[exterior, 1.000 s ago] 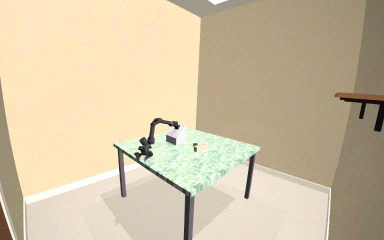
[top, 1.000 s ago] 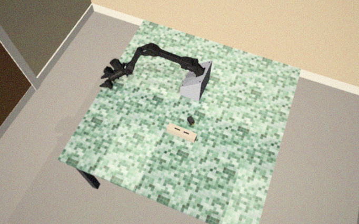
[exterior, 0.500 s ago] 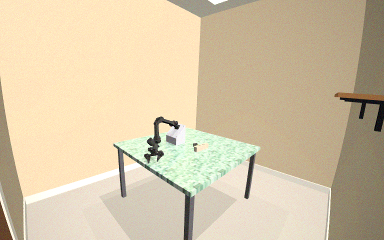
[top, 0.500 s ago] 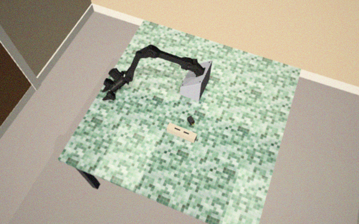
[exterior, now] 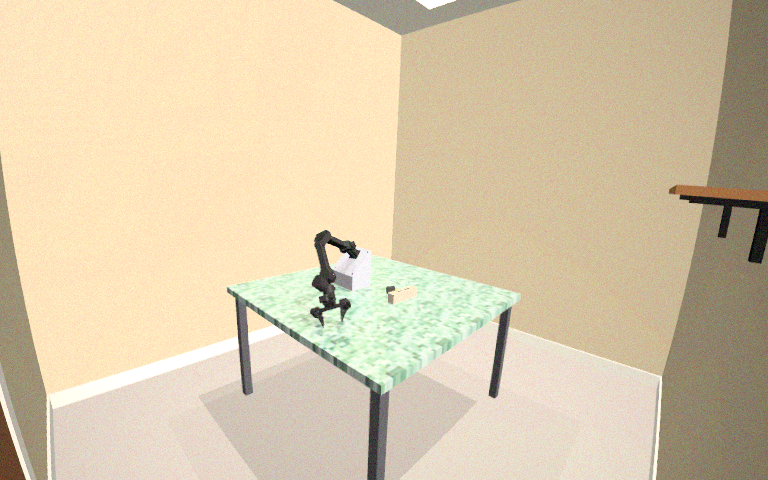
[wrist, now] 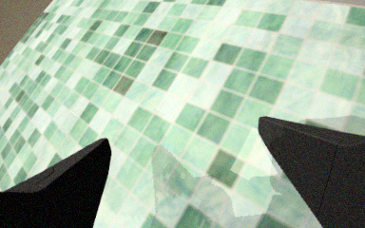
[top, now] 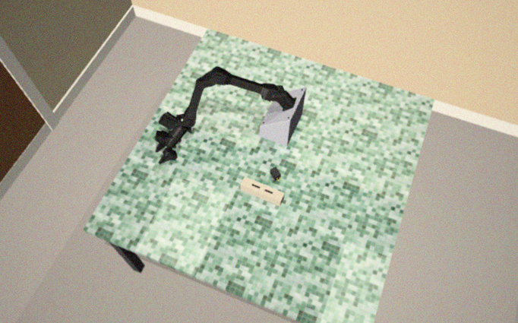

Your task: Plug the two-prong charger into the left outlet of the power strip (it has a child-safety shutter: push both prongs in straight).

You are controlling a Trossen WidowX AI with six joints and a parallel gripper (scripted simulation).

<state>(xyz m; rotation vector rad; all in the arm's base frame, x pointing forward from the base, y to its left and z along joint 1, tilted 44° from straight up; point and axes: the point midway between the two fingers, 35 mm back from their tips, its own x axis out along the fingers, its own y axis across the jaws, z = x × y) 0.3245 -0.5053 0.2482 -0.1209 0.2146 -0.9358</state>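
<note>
The small black charger [top: 275, 173] [exterior: 390, 289] lies on the table, its brass-coloured prongs toward the power strip in the top view. The cream power strip [top: 261, 194] [exterior: 403, 294] lies just beside it, with two dark outlet slots on its top. My gripper [top: 159, 156] [exterior: 333, 324] [wrist: 185, 134] is open and empty above the table's left part, well away from both charger and strip. In the wrist view only the two dark fingers and tiled table top show; neither charger nor strip is in that view.
The grey wedge-shaped arm base [top: 276, 128] [exterior: 361, 277] stands behind the charger. The arm [top: 240, 82] [exterior: 324, 254] bends out from it to the left. The green mosaic table [top: 332, 165] [exterior: 453, 294] has its left edge near the gripper. A wall shelf [exterior: 719, 193] is far right.
</note>
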